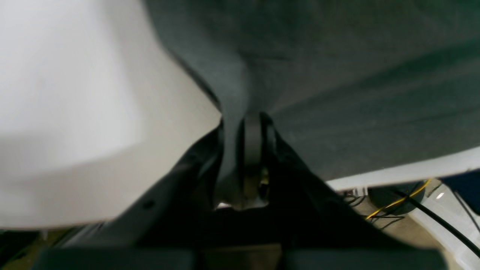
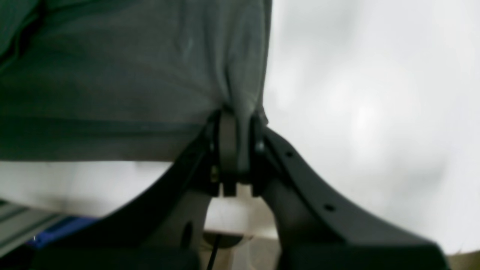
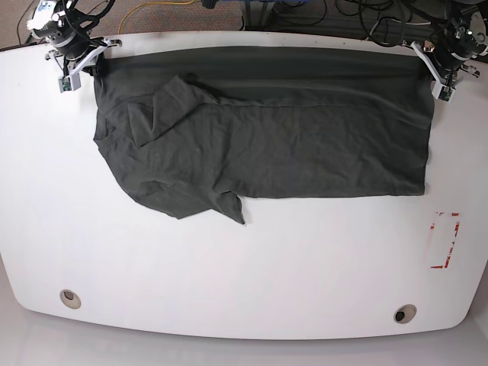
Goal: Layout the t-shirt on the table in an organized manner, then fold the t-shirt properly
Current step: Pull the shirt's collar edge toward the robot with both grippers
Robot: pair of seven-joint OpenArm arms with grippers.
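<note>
counter [image 3: 252,282]: big glossy white top with curved edges, seen whole in the base view; most of the near half is bare.
t-shirt [image 3: 290,145]: dark charcoal grey, spread across the far half of the counter, stretched long from side to side. the far edge is pulled taut along the counter's far edge between the two tools. on the base view's left end the cloth is bunched, with a sleeve flopped over on top and a pointed corner sticking toward the near side. the right end is flatter, with a fairly straight edge.
left tool [image 1: 249,150]: clenched on a pinch of the t-shirt's edge, cloth gathered into a fold between the jaws; found at the far corner on the base view's right.
right tool [image 2: 240,150]: also clamped on a bunched bit of the t-shirt's edge, at the far corner on the base view's left.
red-and-white marking [image 3: 445,240]: on the counter, just past the shirt's right end, not touching it.
grommet holes [image 3: 70,298]: two round ones near the near edge, well apart from the shirt.
</note>
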